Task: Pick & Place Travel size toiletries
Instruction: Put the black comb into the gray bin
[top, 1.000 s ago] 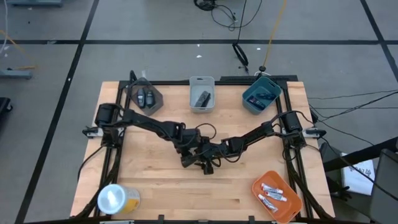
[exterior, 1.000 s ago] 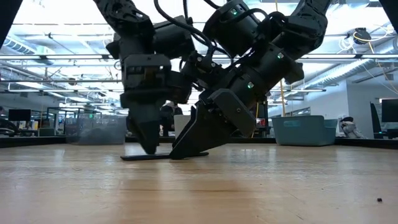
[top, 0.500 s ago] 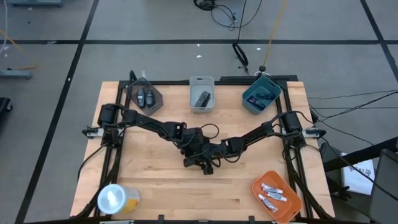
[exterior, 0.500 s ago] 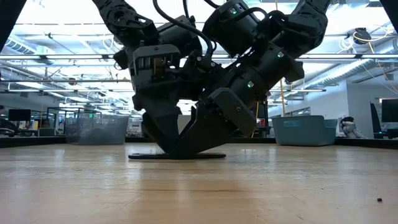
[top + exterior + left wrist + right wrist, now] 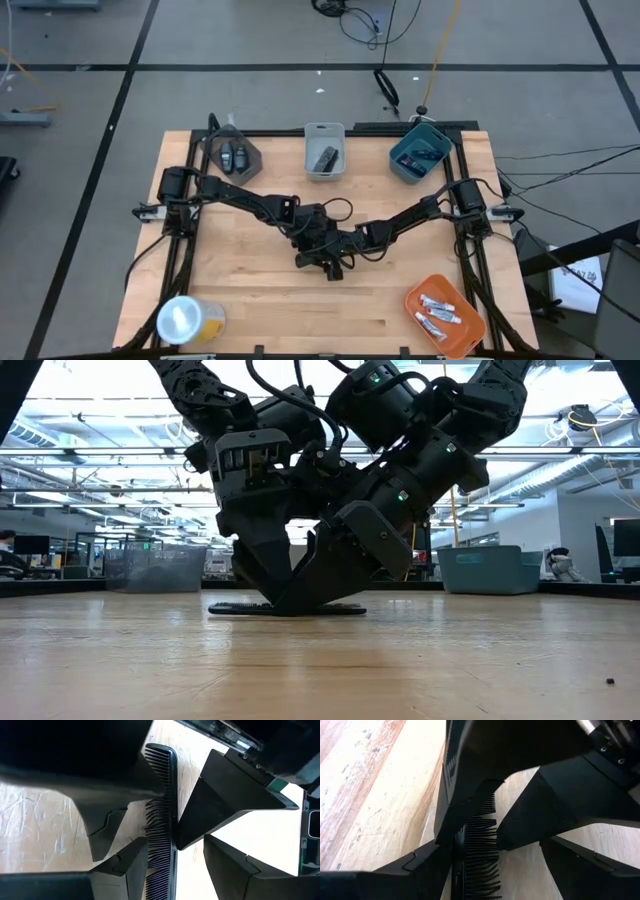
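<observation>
Wood table (image 5: 240,290), flat blk comb (image 5: 167,820), fine teeth

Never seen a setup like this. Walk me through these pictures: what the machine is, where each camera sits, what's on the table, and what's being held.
Two dark robot arms work at a wooden table. One camera looks straight down, one sits at table height, and one rides on each wrist. Both grippers, the left gripper and the right gripper, meet mid-table over a black comb lying flat; their fingers straddle it, and it looks not yet lifted. Along the far edge stand three bins holding items; an orange tray holds silvery tubes; a white-lidded tub stands at the near left.
</observation>
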`<act>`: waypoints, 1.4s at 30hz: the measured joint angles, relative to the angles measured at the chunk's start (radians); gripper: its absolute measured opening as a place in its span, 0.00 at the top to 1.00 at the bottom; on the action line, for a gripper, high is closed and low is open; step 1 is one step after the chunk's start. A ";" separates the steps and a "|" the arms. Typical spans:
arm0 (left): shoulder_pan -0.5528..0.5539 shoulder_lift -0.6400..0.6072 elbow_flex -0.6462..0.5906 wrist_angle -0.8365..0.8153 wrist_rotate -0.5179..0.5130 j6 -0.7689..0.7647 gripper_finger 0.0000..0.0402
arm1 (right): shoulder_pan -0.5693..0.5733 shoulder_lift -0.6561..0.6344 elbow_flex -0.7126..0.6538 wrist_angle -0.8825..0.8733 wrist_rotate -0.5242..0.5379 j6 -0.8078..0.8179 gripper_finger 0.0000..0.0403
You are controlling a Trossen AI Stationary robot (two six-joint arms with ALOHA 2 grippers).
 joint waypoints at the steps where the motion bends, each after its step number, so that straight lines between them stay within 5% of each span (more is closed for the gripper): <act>1: 0.000 0.000 0.000 0.000 0.001 0.000 0.54 | 0.000 0.000 0.000 0.000 0.000 0.000 0.27; 42: 0.000 -0.006 0.002 0.001 0.060 0.008 0.54 | 0.002 0.000 0.000 0.000 -0.004 -0.011 0.27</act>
